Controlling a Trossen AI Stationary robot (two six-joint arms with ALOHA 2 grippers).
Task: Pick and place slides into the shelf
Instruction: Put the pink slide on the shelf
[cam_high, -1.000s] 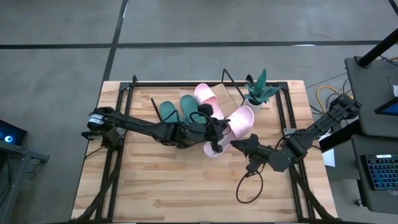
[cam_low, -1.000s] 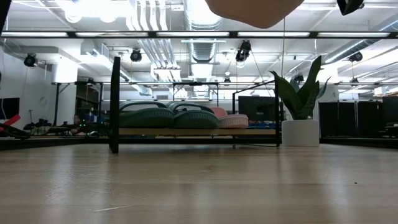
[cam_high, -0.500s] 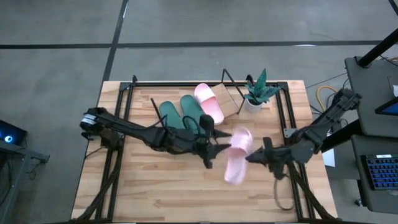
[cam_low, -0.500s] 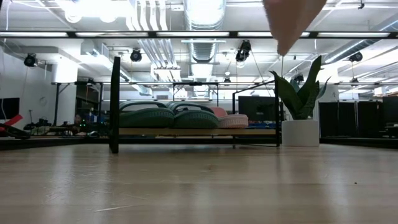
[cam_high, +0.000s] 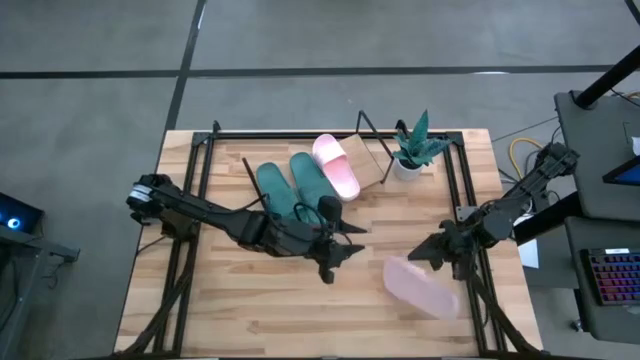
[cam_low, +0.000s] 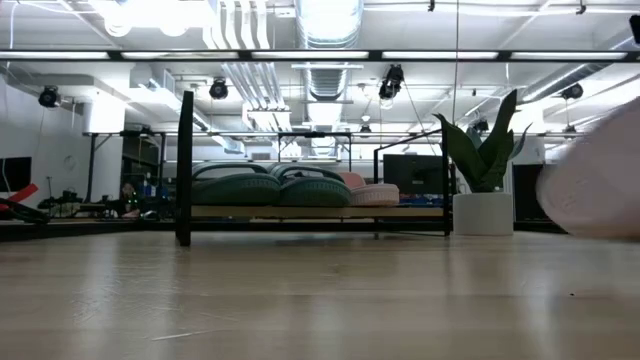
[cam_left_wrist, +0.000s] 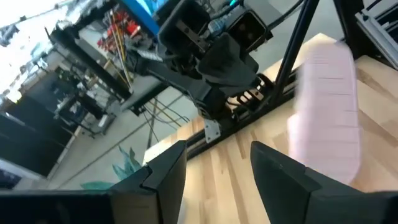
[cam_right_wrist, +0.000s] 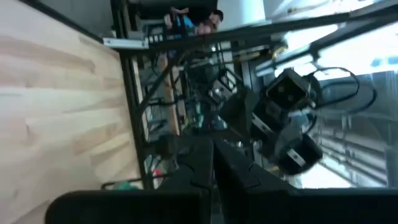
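Note:
Two dark green slides (cam_high: 288, 184) and one pink slide (cam_high: 337, 165) lie side by side on the slanted shelf (cam_high: 373, 160); the low view also shows them on the shelf (cam_low: 310, 212). The second pink slide (cam_high: 421, 287) is at the near right of the table, blurred, and no gripper holds it. Whether it rests on the wood, I cannot tell. It shows large at the right of the low view as the pink slide (cam_low: 595, 190). My left gripper (cam_high: 345, 251) hangs open over the table's middle, with nothing between its fingers (cam_left_wrist: 165, 177). My right gripper (cam_high: 420, 251) is shut just beyond the slide.
A potted plant (cam_high: 413, 146) stands at the shelf's right end. Black frame rails (cam_high: 455, 190) run along the table's left and right sides. A cable hangs from the right arm. Bare wood lies across the near left of the table (cam_high: 230, 310).
My left gripper held the pink slide high over the table's middle, has let go of it and has come toward the near edge. The slide has tipped over and dropped toward the near right of the table. My right gripper has drawn back toward the right edge.

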